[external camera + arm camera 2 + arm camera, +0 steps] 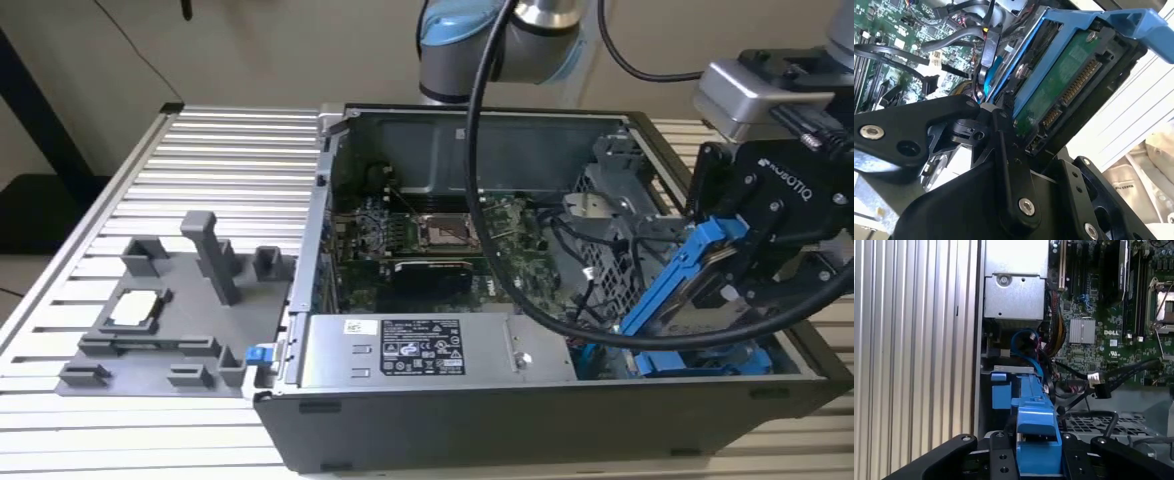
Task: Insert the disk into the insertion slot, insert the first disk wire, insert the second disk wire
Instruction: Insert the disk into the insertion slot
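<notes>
The gripper (729, 290) is clamped on the disk (675, 285), which hangs tilted over the case's (534, 415) corner bay. At that slant, I'd worry its frame catches the black cable (587, 333) or jams against the other carrier (707, 362).

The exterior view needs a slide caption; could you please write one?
The pincer grips the blue-framed disk, tilted, at the open computer case.

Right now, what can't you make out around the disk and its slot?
- Insertion slot: exterior view, hidden behind the disk and the gripper.
- Disk's far face: second wrist view, turned away; circuit-board side faces the camera.
- Which cables are the disk wires: first wrist view, tangled, ends hidden.
</notes>
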